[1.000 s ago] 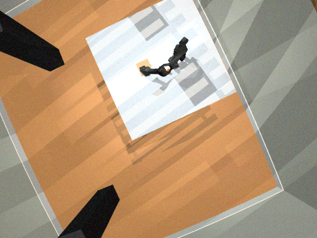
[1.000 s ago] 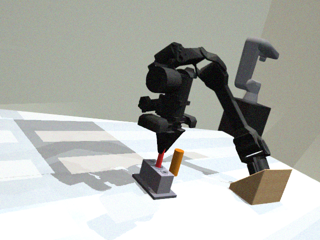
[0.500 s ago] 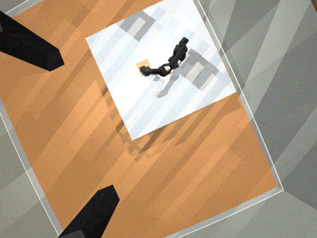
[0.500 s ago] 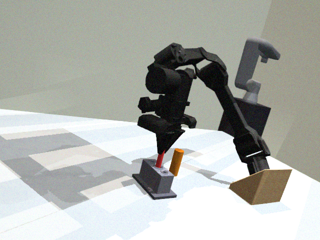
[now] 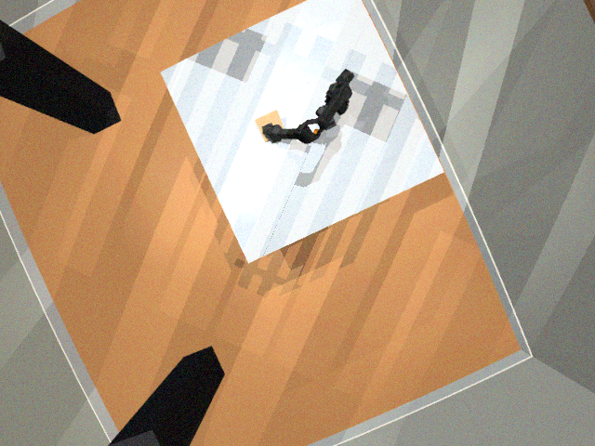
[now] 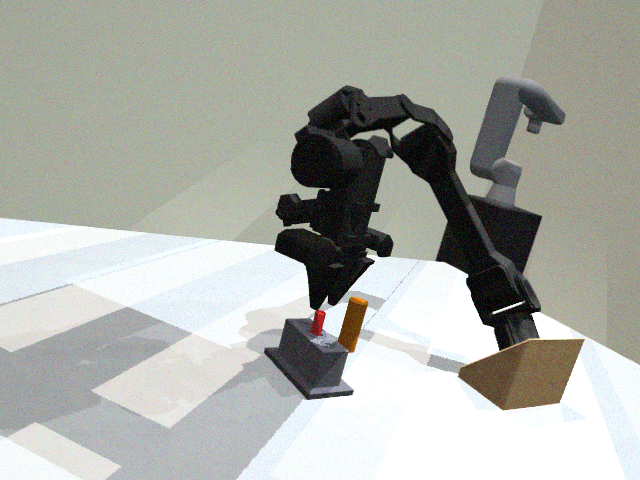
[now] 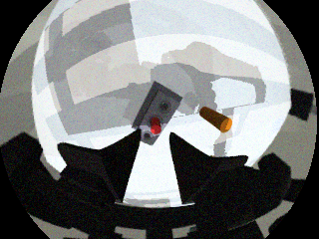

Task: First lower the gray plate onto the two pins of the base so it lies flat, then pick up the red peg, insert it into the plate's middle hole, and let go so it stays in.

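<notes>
The gray plate (image 6: 296,324) (image 7: 171,98) lies flat on top of the base (image 6: 330,391), with a pin end showing in each outer hole in the wrist view. The red peg (image 6: 318,323) (image 7: 156,125) stands in the plate's middle hole, its upper part showing above the plate. How deep its lower end sits is hidden. My gripper (image 6: 323,305) (image 7: 156,133) is open and empty. Its fingertips are apart, just above the peg's top, one on either side of it in the wrist view, and not touching it as far as the frames show.
An orange cylinder (image 6: 353,325) (image 7: 215,119) stands upright close beside the base. A wooden wedge block (image 6: 537,374) (image 5: 269,118) is by the arm's foot. A gray arm-like object (image 6: 496,129) on a dark box (image 6: 516,232) stands in the background.
</notes>
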Tool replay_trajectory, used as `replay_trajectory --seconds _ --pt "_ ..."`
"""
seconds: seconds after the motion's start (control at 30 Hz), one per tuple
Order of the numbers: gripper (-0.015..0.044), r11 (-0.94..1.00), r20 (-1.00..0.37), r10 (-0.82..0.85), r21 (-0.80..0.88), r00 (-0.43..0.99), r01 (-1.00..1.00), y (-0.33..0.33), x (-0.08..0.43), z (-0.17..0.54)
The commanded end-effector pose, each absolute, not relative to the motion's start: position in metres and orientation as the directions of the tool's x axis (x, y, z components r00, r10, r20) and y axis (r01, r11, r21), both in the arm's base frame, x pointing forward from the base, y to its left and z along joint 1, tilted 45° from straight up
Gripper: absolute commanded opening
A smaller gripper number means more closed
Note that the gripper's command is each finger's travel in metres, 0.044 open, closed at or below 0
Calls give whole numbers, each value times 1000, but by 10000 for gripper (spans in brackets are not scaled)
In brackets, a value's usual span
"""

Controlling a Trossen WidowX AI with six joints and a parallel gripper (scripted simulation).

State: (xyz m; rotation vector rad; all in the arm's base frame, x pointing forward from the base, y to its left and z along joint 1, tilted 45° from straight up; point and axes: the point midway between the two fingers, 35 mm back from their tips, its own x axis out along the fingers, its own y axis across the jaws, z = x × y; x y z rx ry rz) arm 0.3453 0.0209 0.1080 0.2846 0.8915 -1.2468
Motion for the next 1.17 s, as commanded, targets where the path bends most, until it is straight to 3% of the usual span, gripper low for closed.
replay_trajectory --seconds 0.0,1.13 --pt "150 336 -716 -697 -270 45 903 21 345 108" --pt "150 341 -714 -699 -276 46 899 34 341 124"
